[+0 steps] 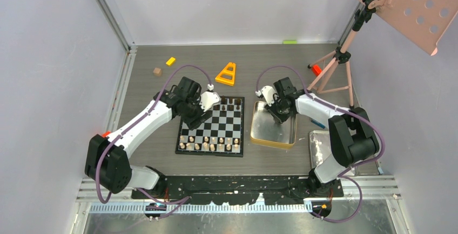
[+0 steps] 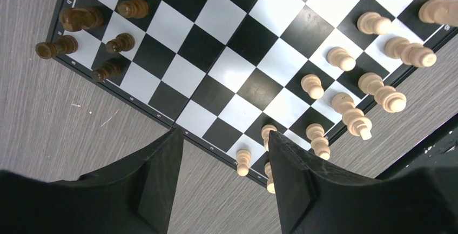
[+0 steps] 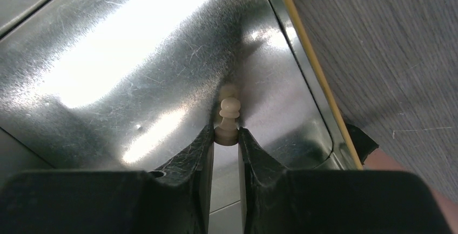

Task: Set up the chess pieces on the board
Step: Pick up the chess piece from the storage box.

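Note:
The checkered board [image 1: 216, 127] lies mid-table. Pale chess pieces [image 2: 345, 114] fill its two near rows, and several dark ones [image 2: 81, 18] stand at the far side. My left gripper [image 2: 224, 142] hangs open over the board's left edge, nothing between its fingers; from above the left gripper [image 1: 209, 101] is over the far-left corner. My right gripper [image 3: 227, 136] is inside the gold tin [image 1: 273, 143], shut on the base of a pale pawn [image 3: 228, 114] that lies on its side on the tin's shiny floor [image 3: 135, 45]. From above, the right gripper [image 1: 278, 116] hides the pawn.
An orange triangular frame [image 1: 226, 74], a small brown cube [image 1: 157, 72] and a yellow block [image 1: 170, 61] lie behind the board. A pink tripod [image 1: 335, 66] stands at the back right. A silver tray [image 1: 318, 146] sits beside the tin, near the right arm.

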Controlling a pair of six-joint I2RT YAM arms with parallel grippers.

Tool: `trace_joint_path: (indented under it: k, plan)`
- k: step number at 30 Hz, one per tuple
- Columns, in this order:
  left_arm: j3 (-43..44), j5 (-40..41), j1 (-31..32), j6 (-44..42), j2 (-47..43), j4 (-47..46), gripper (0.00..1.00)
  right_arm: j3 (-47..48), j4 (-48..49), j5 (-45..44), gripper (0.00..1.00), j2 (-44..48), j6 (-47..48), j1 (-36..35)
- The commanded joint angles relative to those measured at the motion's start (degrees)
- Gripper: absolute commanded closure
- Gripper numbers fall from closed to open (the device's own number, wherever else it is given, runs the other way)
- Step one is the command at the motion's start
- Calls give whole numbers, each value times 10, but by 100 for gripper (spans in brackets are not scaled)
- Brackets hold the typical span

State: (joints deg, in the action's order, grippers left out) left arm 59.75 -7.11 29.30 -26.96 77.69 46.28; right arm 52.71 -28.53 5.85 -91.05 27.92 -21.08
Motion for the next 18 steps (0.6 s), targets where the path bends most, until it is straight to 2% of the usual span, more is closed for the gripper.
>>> trace_joint_path:
  k: [1,5,7,9,14,18]
  plan:
    - [15,-9,1,18,-27,-43,36,48,-34,6,88,15,4,4]
    - [30,-35,0,38,-38,-60,23,86,-77,42,93,46,6,4]
    - [45,-64,-1,49,-39,-60,15,108,-103,75,94,64,8,4]
    - [66,-108,-1,58,-34,-56,11,129,-124,111,95,83,6,3]
    - [156,-249,-1,95,15,-20,13,189,-153,201,95,113,-26,3]
    - [223,-348,-1,162,59,-29,20,230,-153,254,96,120,-59,-2]
